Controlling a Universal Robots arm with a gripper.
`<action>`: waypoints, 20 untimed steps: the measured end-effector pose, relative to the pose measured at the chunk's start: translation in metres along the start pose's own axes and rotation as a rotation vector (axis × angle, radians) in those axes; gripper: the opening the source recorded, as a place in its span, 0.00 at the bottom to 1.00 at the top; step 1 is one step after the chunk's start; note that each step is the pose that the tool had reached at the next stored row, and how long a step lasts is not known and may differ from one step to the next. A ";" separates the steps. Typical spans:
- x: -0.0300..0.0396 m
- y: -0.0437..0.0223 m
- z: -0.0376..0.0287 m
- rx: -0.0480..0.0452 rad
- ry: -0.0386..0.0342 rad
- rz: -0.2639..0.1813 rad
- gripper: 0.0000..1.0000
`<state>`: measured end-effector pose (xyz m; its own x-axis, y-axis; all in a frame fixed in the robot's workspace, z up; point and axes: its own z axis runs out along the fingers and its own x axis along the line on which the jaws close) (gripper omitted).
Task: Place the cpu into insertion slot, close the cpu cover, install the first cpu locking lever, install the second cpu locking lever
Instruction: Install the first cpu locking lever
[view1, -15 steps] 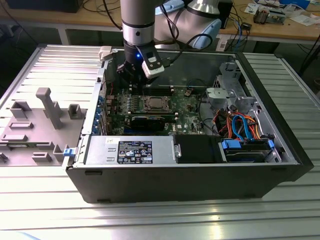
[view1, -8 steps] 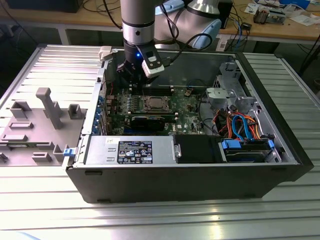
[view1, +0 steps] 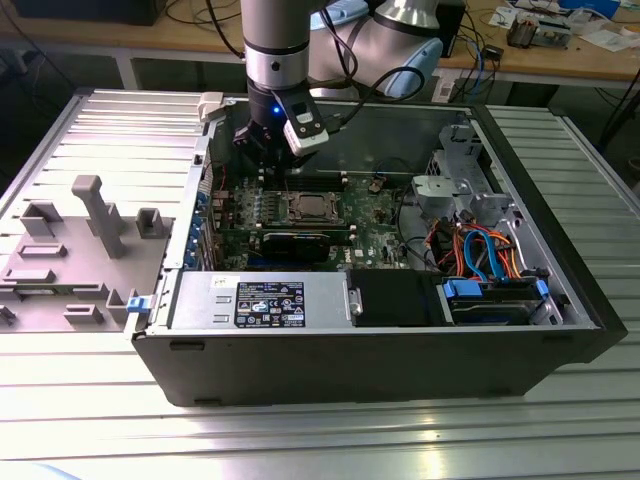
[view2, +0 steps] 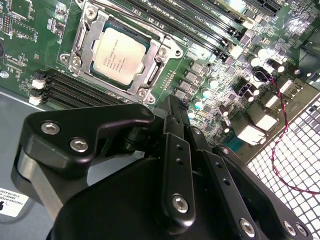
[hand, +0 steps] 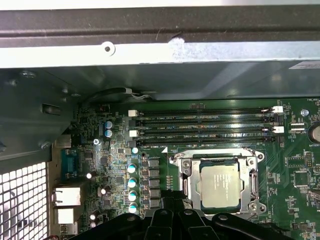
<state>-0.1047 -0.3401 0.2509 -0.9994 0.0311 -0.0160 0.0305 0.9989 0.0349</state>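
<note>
1. Already the cpu sits in the insertion slot, centre of the exterior view; cpu cover lies flat around it.
2. Gripper hangs just upper left of it, fingers drawn together, empty.
3. Whether the locking levers are latched is hard to make out.

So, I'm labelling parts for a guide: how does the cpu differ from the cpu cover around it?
The cpu is a solid plate; the cpu cover is an open frame with a square window. The cpu's top is dull and printed; the cpu cover is shinier metal. The cpu sits inside the window; the cpu cover rings it. Both are silver and square.
</note>
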 end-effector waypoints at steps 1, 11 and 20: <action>0.0010 0.0000 0.0000 -0.0003 0.0000 0.000 0.11; 0.0129 0.0233 -0.0065 -0.0010 0.0007 -0.020 0.11; 0.0021 0.0259 -0.0063 -0.0011 0.0009 -0.024 0.11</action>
<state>-0.1061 -0.3144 0.2580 -0.9998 0.0074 -0.0160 0.0069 0.9993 0.0356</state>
